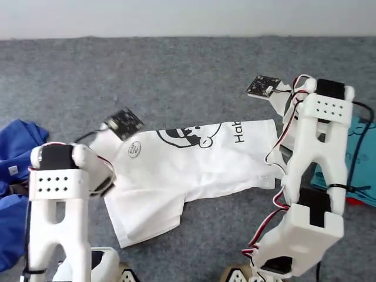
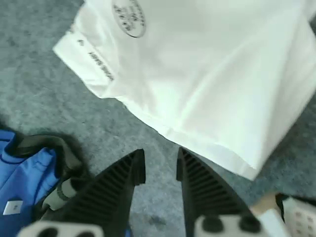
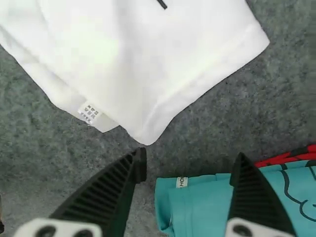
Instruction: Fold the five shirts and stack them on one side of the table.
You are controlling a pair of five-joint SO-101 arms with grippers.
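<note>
A white shirt (image 1: 194,170) with a black print lies partly folded in the middle of the grey table, one sleeve pointing toward the front edge. My left gripper (image 2: 161,160) hovers just off the shirt's left edge (image 2: 197,64), fingers a little apart with nothing between them. At the shirt's right corner (image 3: 133,54), my right gripper (image 3: 190,165) stands open over bare felt and the corner of a folded teal shirt (image 3: 207,207). The left arm (image 1: 59,176) and right arm (image 1: 317,147) flank the white shirt.
A heap of blue shirts (image 1: 14,176) lies at the table's left edge, close to my left gripper (image 2: 24,177). The teal shirt (image 1: 358,158) rests on a red one (image 1: 358,201) at the right edge. Bare grey felt (image 1: 176,76) stretches behind the white shirt.
</note>
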